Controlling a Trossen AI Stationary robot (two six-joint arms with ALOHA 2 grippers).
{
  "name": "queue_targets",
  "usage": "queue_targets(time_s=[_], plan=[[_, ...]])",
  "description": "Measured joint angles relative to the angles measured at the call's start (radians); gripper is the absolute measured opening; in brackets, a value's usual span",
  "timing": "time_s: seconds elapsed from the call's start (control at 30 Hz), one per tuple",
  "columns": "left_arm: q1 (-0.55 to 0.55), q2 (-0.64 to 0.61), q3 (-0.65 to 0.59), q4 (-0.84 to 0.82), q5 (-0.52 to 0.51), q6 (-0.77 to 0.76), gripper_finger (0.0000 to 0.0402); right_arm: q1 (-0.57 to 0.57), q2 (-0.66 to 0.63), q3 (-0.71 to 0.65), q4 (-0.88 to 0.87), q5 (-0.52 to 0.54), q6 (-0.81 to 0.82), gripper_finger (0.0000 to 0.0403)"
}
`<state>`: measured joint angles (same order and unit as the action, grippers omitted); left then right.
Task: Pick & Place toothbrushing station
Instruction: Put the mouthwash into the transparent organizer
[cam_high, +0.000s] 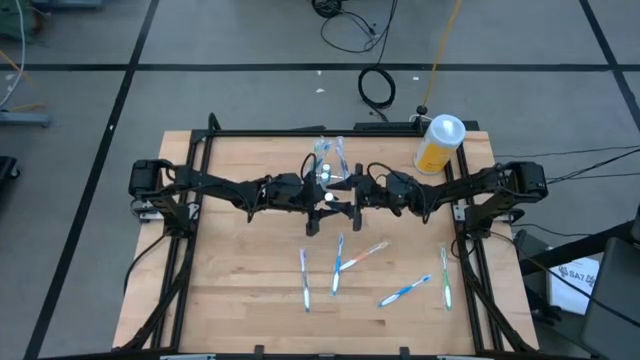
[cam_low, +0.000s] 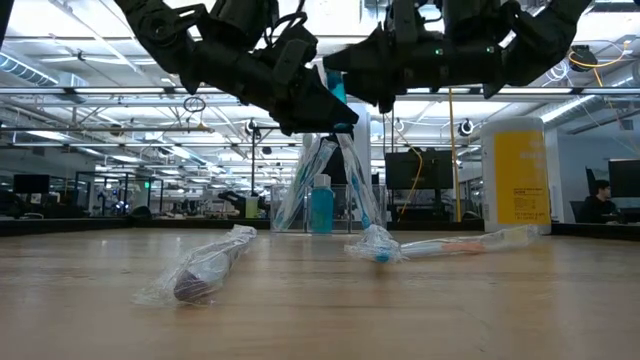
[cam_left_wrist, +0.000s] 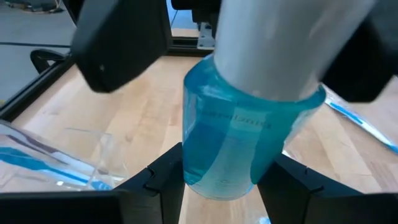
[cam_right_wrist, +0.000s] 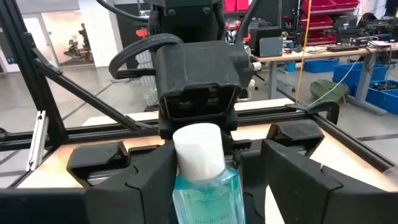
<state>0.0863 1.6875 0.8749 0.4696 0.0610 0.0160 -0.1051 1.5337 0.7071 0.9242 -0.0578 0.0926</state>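
Note:
A small bottle of teal liquid with a white cap (cam_right_wrist: 198, 149) hangs over the table's middle, and my left gripper (cam_left_wrist: 221, 177) is shut on it. My right gripper (cam_right_wrist: 217, 174) faces it, open, with a finger on either side of the bottle's cap end. Just beyond the grippers a clear cup (cam_high: 331, 160) holding wrapped toothbrushes stands on the table, with a second teal bottle (cam_low: 321, 205) upright beside it. Several wrapped toothbrushes (cam_high: 338, 265) lie flat on the near half of the table. My left gripper pinches the teal bottle's body near its bottom end (cam_left_wrist: 193, 177) between its two fingers, one on each side. The fingers come about level from the table's left and lie across the bottle. The bottle is lifted clear, its cap pointing up.
A yellow bottle (cam_high: 438, 143) with a white cap stands at the far right of the table. A black frame (cam_high: 300, 131) runs along the far edge and down both sides. Loose toothbrushes (cam_low: 205, 268) lie across the near middle.

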Motion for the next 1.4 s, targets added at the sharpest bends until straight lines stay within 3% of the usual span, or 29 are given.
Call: queue_targets(time_s=[0.17, 0.7, 1.23, 1.4], plan=[[0.0, 0.0, 0.0, -0.005, 0.002, 0.0, 0.0175, 0.0, 0.0, 0.0, -0.002, -0.001, -0.044, 0.0214], [-0.001, -0.001, 0.0, -0.056, -0.081, -0.046, 0.0177, -0.001, 0.0, 0.0, -0.004, 0.001, -0.085, 0.0094], [-0.001, -0.004, 0.0, -0.114, -0.093, -0.055, 0.0229, -0.008, 0.0, 0.0, -0.042, 0.002, -0.078, 0.0095], [-0.001, -0.042, 0.0, -0.25, -0.201, -0.048, 0.0245, -0.008, 0.0, 0.0, -0.039, 0.008, -0.083, 0.0098]])
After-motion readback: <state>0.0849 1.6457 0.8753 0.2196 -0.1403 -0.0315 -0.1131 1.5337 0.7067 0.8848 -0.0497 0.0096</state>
